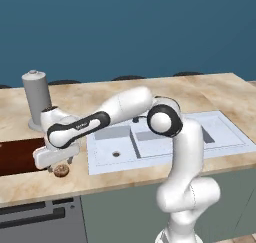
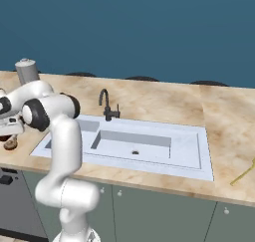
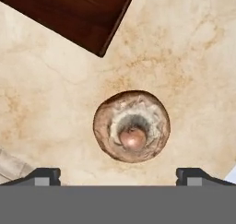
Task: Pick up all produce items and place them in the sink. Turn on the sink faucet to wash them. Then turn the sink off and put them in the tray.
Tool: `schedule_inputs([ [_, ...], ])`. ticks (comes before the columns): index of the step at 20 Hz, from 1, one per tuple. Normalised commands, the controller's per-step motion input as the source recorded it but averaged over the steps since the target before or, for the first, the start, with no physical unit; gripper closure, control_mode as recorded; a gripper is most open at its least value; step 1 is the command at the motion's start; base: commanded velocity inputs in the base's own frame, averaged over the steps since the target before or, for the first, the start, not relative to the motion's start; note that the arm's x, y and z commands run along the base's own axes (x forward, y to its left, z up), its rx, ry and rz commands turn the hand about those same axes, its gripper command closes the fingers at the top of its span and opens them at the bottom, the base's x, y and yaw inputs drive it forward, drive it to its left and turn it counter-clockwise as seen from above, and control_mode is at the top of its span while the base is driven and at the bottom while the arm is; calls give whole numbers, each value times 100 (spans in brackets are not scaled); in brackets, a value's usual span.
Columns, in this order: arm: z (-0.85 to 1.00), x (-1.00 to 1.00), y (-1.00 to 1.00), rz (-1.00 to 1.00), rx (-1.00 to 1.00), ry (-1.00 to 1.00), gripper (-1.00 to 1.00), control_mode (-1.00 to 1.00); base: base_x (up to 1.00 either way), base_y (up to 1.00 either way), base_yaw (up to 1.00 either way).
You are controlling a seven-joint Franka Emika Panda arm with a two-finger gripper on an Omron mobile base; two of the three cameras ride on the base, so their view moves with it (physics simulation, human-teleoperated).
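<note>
While I hold the arm stretched out to the left over the desk, my claw hangs just above a tan-brown mushroom, its jaws spread wide and gripping nothing. From the hand view, the mushroom lies on bare marbled desk, round, with a pale ring and a pinkish stub at its centre. It sits between the two dark fingertips, which stand well apart on either side and do not touch it.

A corner of the dark reddish-brown tray shows near the mushroom, apart from it. In the left base view the tray lies on the desk to the left of the claw, and the white double sink lies to the right of it. A tall grey cylinder stands on the desk behind the tray.

From the right base view, the black faucet stands at the back rim of the sink. A thin yellow stick lies far to the right on the desk.
</note>
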Motion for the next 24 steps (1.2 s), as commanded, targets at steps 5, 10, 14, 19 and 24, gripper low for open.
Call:
schedule_inputs([
  [5,-41,50,25,-3,-9,1,-100,-100,0,0,0],
  [10,-12,16,-10,0,-5,0,-100,-100,0,0,0],
  [14,-2,-7,-68,0,0,0,-100,-100,0,0,0],
  [19,-16,0,-49,0,0,4,-100,-100,0,0,0],
  [24,-34,-10,5,0,6,3,-100,-100,0,0,0],
])
